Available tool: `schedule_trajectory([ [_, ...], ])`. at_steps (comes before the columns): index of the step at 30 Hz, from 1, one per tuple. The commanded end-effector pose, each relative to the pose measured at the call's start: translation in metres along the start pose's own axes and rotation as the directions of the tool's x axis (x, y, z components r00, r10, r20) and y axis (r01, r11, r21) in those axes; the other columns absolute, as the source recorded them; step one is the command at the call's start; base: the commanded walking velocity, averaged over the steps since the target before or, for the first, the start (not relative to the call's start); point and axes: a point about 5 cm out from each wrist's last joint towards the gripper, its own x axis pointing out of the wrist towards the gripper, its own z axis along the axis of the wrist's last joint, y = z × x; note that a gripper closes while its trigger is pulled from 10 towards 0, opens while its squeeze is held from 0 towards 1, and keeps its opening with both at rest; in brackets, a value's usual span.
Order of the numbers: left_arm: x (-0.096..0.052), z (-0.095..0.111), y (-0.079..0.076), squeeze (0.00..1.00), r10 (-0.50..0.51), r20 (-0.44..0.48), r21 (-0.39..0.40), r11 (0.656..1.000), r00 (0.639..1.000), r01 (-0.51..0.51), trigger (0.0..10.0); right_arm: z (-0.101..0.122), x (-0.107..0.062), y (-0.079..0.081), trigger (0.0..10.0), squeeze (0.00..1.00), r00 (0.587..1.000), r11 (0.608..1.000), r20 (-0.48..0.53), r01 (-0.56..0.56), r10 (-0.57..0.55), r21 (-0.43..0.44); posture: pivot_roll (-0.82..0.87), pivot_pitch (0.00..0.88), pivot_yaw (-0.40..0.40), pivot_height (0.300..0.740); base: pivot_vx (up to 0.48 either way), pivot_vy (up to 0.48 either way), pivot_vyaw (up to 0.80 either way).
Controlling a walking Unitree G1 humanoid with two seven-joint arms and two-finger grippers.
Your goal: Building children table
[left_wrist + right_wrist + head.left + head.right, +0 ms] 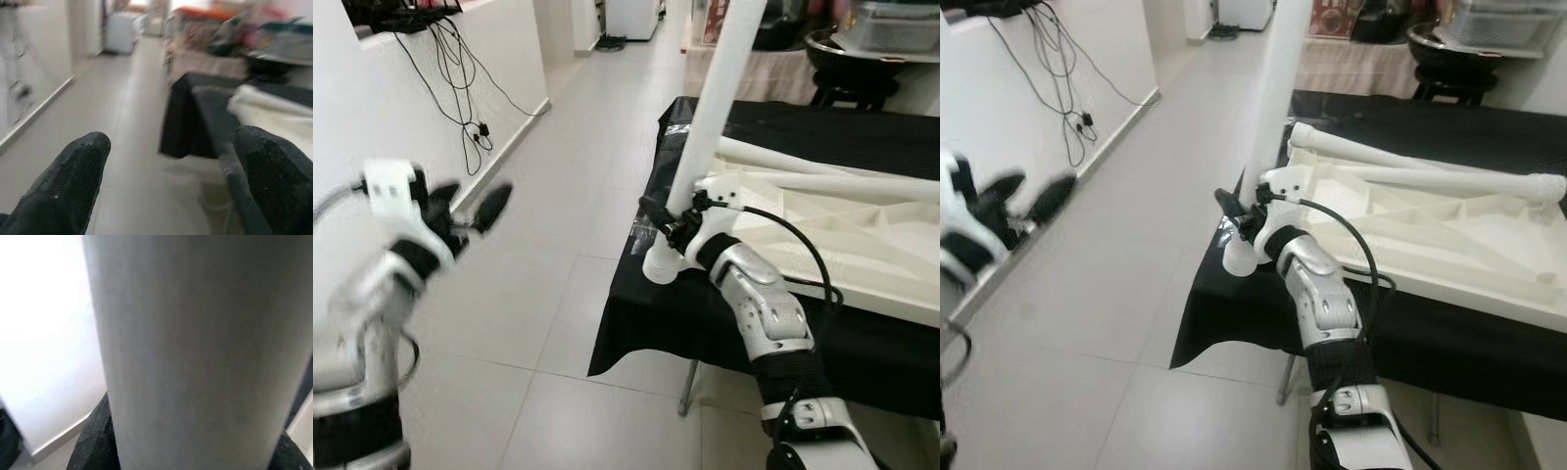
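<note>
1. The right gripper (668,223) sits at the near left corner of the black-draped counter (803,132), its black fingers clamped around a long white round table leg (713,108). That leg stands nearly upright, tilted a bit toward 1 o'clock, and runs out of the top of the head view.
2. The leg's rounded bottom end (661,264) is right at the counter's edge, touching the corner of the white upside-down plastic tabletop (1449,240) with its ribbed underside facing up.
3. In the right wrist view the white leg (195,352) looms big between the dark finger pads (95,440), so yeah, it's a solid grip.
4. Another white round leg (1410,162) lies flat along the far side of the tabletop, roughly from 10 o'clock to 3 o'clock, with one more white bar just beside it.
5. The left gripper (460,220) is raised over the pale tiled floor (568,176) at about 9 o'clock from the counter, well apart from it, fingers spread with nothing between them. It's blurry here.
6. The left wrist view shows both black fingertips (63,181) wide apart, with the counter's dark cloth and a white part ahead, all smeared.
7. Black cables (460,88) hang down the white wall at 10 o'clock.
</note>
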Motion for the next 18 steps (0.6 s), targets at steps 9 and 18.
schedule_trajectory([
  [9,-0.018,-0.054,-0.049,0.0,-0.086,-0.113,-0.025,0.996,0.99,0.084,10.0,0.006,0.0,0.021,10.0,0.0,0.998,0.998,0.046,-0.049,0.046,0.05,-0.02,0.073,0.01,0.74,0.222,0.0,-0.53],
  [18,-0.026,-0.073,-0.079,0.0,-0.19,-0.167,-0.06,0.981,0.968,0.183,10.0,0.004,-0.002,0.027,10.0,0.0,0.996,0.995,0.047,-0.074,0.071,0.063,-0.02,0.079,0.013,0.74,0.257,0.0,0.0],
])
